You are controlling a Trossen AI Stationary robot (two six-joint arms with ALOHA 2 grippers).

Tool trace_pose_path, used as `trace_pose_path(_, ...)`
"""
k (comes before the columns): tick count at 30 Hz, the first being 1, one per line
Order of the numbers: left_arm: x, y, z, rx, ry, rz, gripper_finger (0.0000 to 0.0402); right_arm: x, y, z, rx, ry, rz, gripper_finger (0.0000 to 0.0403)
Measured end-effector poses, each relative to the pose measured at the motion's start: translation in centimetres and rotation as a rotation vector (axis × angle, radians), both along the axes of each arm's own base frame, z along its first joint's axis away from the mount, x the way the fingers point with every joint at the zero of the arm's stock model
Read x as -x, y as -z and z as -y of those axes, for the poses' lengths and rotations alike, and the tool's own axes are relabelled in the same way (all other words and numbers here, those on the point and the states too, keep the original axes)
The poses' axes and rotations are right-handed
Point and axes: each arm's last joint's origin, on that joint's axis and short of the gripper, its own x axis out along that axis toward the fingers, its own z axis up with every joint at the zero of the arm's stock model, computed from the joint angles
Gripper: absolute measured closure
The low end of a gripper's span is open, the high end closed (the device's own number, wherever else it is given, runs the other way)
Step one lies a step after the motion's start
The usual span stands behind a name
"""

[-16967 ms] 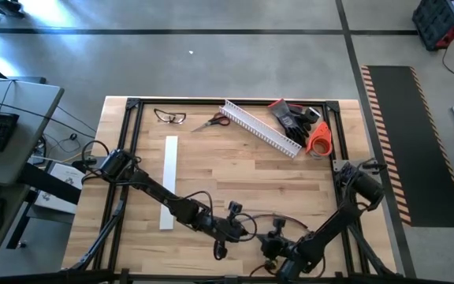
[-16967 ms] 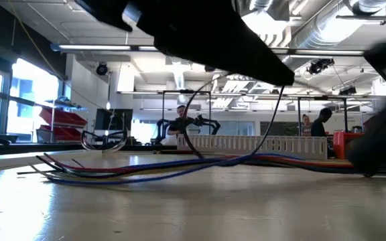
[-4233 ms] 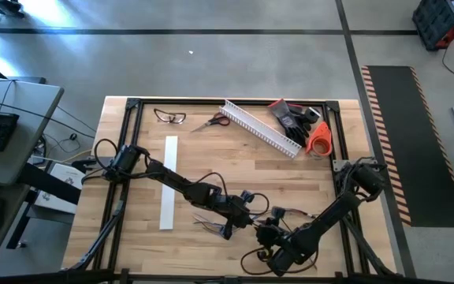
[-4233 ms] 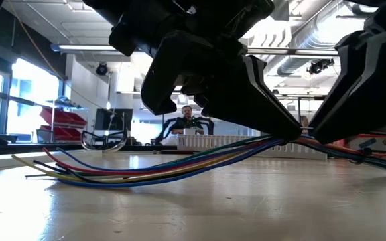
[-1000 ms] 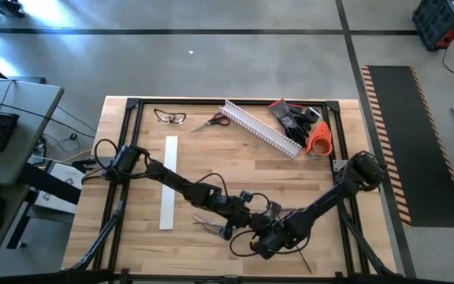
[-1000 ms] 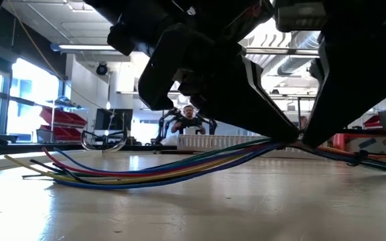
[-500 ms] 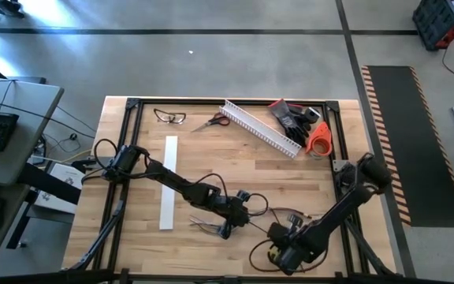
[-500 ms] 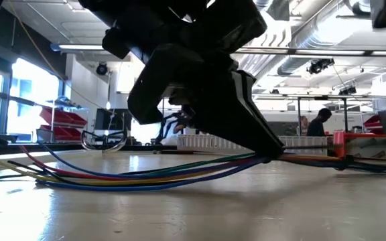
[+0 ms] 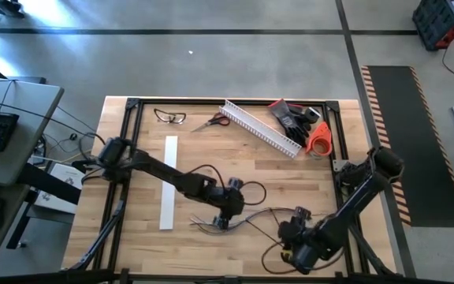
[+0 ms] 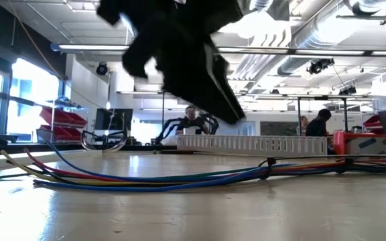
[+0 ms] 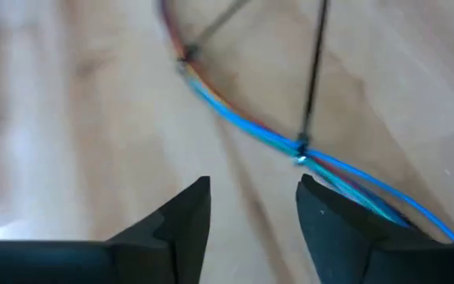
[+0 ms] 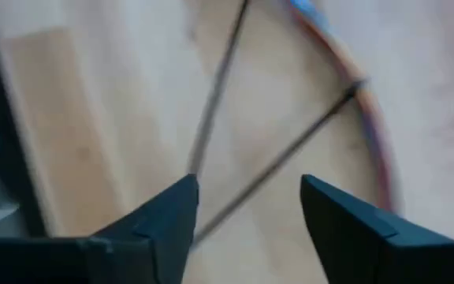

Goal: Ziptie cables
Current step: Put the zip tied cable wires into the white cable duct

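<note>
The cables (image 9: 262,218), a bundle of thin coloured wires, lie along the table near its front edge, their loose ends (image 9: 202,226) fanned toward the left. In the low view the cables (image 10: 179,179) rest flat on the wood. Two dark zipties (image 10: 267,164) (image 10: 344,163) wrap the bundle, their tails (image 11: 315,71) (image 12: 219,87) sticking out. My left gripper (image 9: 225,211) (image 11: 251,209) hangs open above the bundle's left part. Above its right part, my right gripper (image 9: 294,237) (image 12: 247,205) is open too. Nothing lies between either pair of fingers.
At the far edge lie a white slotted channel (image 9: 260,126), scissors (image 9: 211,122), safety glasses (image 9: 169,117), dark gloves (image 9: 294,117) and an orange tape roll (image 9: 319,140). A white strip (image 9: 168,181) lies on the left. People show in the room beyond.
Both grippers have opened and let go of the cables. The left one has moved toward the table's far side. The right one has risen and swung toward the near right corner. The bundle's held part has dropped flat onto the table.
</note>
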Motion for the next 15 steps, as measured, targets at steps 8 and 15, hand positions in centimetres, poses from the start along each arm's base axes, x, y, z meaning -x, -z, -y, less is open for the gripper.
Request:
trace_pose_path(8,-0.9,-2.6,-9.2,-0.048,-0.096,0.052,0.0233,1.6,1.1,2.1,0.260,0.007,0.078,0.0175)
trace_pose_path(15,-0.5,-3.7,-22.0,-0.179,-0.108,0.198,0.0233,3.7,5.2,5.9,0.218,0.090,0.149,0.0187)
